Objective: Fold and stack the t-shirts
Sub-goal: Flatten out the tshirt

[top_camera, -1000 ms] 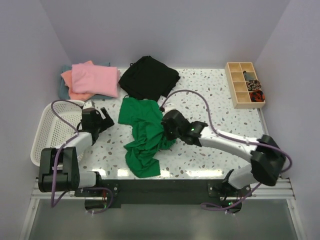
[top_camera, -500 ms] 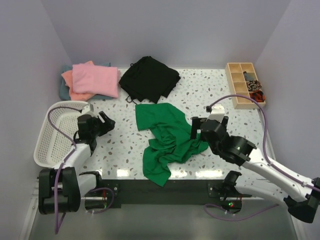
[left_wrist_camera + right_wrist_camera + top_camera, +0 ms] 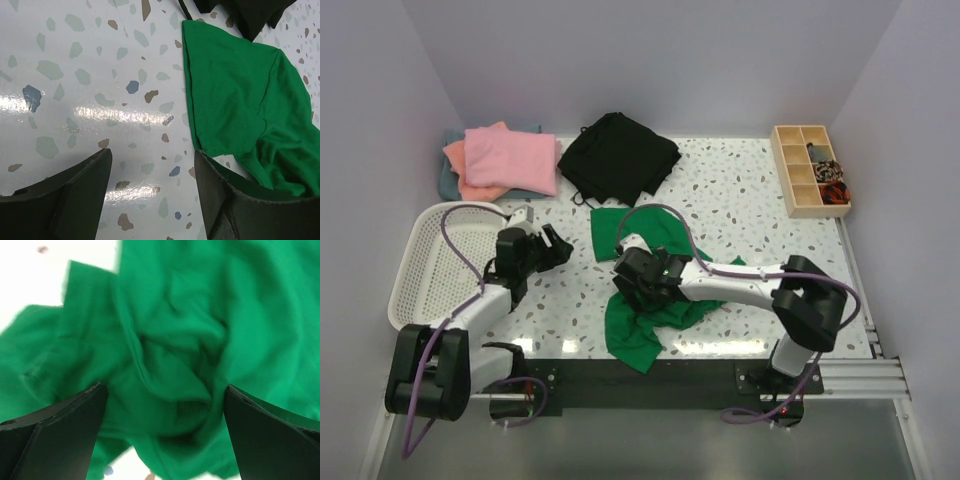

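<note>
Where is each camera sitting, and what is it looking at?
Top camera: above and behind the arms, looking down at the table; both arms show.
Left wrist camera: on the left gripper, looking down at the table and the green shirt's edge; its fingers show.
Right wrist camera: on the right gripper, close above the crumpled shirt; its fingers show.
All three see the green shirt.

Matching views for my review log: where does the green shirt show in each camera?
Top: green shirt crumpled at table centre, nearer than the black shirt.
Left wrist: right half, lying flat.
Right wrist: fills the frame, bunched.
Shared landmark: speckled tabletop, beside the shirt in all three.
</note>
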`<state>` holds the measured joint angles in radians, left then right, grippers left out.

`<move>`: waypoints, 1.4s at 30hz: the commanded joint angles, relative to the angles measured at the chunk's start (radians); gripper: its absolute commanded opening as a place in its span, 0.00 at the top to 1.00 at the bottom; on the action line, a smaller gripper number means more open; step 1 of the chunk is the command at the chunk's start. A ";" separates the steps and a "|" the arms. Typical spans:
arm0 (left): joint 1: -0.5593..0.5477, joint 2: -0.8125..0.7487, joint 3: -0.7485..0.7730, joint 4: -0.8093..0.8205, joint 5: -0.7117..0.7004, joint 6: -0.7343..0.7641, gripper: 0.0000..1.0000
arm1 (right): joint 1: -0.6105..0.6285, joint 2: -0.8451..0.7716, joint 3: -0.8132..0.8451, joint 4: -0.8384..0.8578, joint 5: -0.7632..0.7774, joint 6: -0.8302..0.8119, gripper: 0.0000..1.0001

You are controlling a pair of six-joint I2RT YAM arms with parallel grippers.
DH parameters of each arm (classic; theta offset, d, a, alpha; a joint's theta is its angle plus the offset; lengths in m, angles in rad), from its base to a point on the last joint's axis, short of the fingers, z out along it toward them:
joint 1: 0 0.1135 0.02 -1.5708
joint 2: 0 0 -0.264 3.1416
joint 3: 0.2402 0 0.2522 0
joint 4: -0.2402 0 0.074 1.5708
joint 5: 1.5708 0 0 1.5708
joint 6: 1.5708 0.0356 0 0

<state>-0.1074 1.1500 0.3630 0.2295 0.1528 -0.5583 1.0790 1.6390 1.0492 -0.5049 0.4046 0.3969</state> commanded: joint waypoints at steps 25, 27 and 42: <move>-0.009 0.008 0.004 0.051 -0.104 -0.045 0.28 | 0.036 0.453 0.684 -0.023 0.197 -0.349 0.01; -0.009 -0.006 0.005 0.042 -0.111 -0.043 0.28 | 0.035 0.508 0.709 0.002 0.192 -0.383 0.01; -0.011 -0.076 -0.001 -0.016 -0.218 -0.063 0.27 | -0.079 0.642 0.761 0.104 0.008 -0.342 0.02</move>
<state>-0.1028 1.1378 0.3607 0.1955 -0.0700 -0.5877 1.0630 2.2097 1.7748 -0.4477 0.4496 0.0257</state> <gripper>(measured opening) 0.726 0.981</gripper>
